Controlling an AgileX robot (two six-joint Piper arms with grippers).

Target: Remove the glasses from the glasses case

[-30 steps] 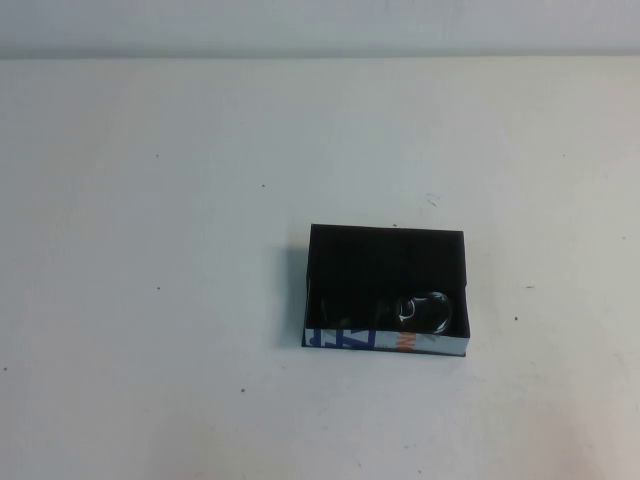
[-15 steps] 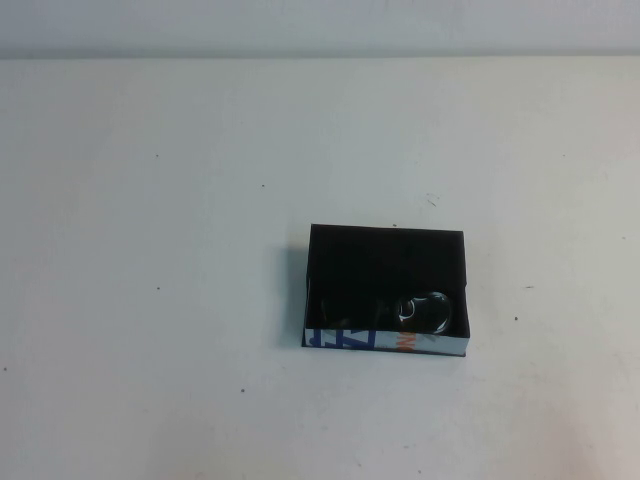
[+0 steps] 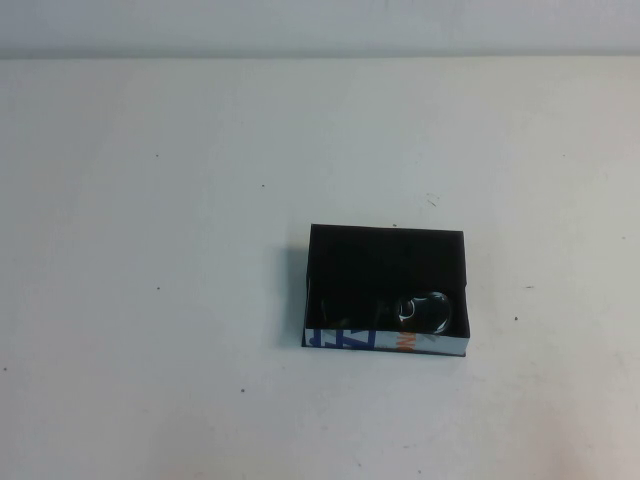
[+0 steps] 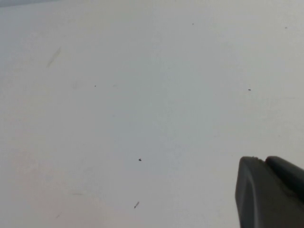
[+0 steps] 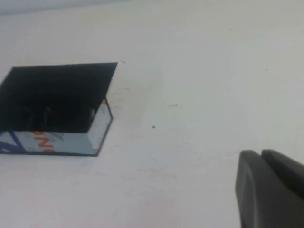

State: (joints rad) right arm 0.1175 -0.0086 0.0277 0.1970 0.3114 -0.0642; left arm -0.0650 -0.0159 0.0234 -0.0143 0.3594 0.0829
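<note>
The glasses case (image 3: pixel 385 341) is an open black box with a white printed front side, lying right of the table's middle. The glasses (image 3: pixel 425 310) lie inside it against the front wall, one greyish lens showing at the right end. The case also shows in the right wrist view (image 5: pixel 57 142), its inside dark. My right gripper (image 5: pixel 260 153) is shut and empty, hanging over bare table well apart from the case. My left gripper (image 4: pixel 263 159) is shut and empty over bare table, with no case in its view. Neither gripper shows in the high view.
The white table (image 3: pixel 150 300) carries only small dark specks around the case. Its far edge meets a pale wall (image 3: pixel 320 25) at the back.
</note>
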